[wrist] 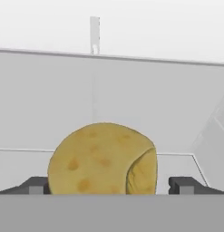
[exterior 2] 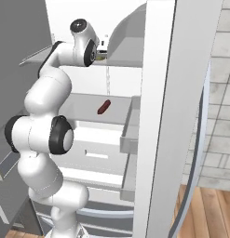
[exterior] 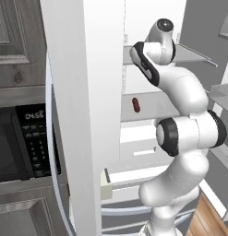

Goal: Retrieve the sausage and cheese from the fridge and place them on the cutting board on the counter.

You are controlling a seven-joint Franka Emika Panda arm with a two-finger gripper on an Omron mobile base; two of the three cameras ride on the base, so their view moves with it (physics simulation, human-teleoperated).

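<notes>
Fridge (exterior: 83,92) doors stand open; I have the arm reaching into the upper part of the white interior. In the hand view the cheese (wrist: 103,158) sits just left of centre on a pale shelf (wrist: 50,104), close in front of the camera, with one dark fingertip (wrist: 35,185) showing to its left and the other to its right. The fingers are spread wide, straddling the chunk with a gap only on the right; nothing is held. I read this as the pre-grasp line-up: the wide spread is there so the lumpy chunk fits between the pads before I close.

The sausage (exterior: 135,105) lies on a lower shelf (exterior 2: 84,109), well below the hand and apart from it, around the middle of that shelf. It is left alone for now because I am taking the cheese first; the hand carries one item at a time.

From the base views the wrist is tucked at upper-shelf level and the forearm blocks the hand itself, so I rely on the hand view for alignment.

Judgement: task is early, neither item is out of the fridge. Risk on closing: the rounded, irregular cheese could squirt forward or roll if the pads meet it off-centre.
</notes>
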